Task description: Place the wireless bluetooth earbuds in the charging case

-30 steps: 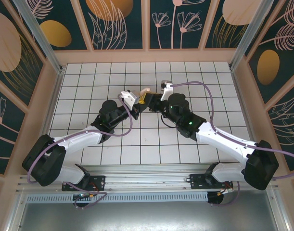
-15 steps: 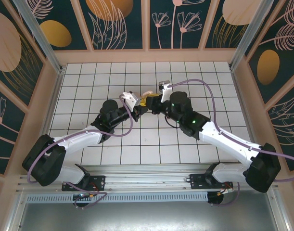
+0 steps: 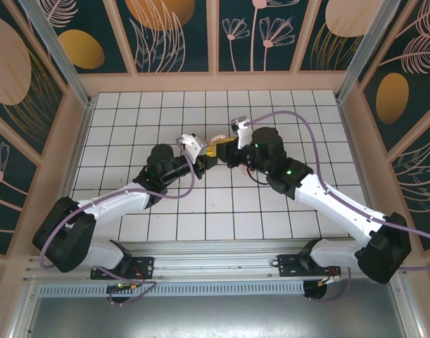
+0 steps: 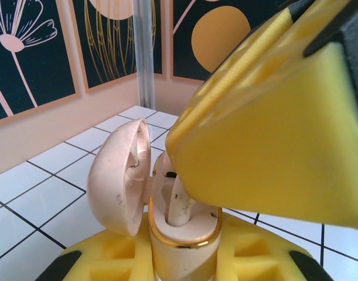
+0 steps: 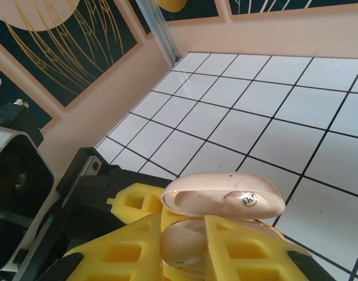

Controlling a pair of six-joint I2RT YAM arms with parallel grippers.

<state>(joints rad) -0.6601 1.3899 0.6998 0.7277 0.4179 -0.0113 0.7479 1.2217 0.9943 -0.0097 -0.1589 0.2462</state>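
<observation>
My left gripper (image 3: 203, 151) is shut on the charging case (image 4: 184, 237), a pale pink-cream body with a gold rim, held upright between yellow fingers. Its round lid (image 4: 117, 175) hangs open to the left. My right gripper (image 3: 226, 148) meets it from the right, just above the case. In the right wrist view that gripper (image 5: 186, 237) is shut on a small cream earbud (image 5: 181, 249), with the open lid (image 5: 222, 196) just beyond it. In the left wrist view the earbud's stem (image 4: 180, 208) stands in a socket of the case, under a right yellow finger (image 4: 272, 140).
The floor is white tiles with dark grid lines (image 3: 285, 113), fenced by low peach walls (image 3: 215, 82) with dark floral panels. A metal post (image 5: 158, 26) stands in the far corner. Both arms cross the middle of the floor and meet there.
My right gripper has barely moved with the earbud, and still sits right over the open case. The left gripper has held still with the case.
</observation>
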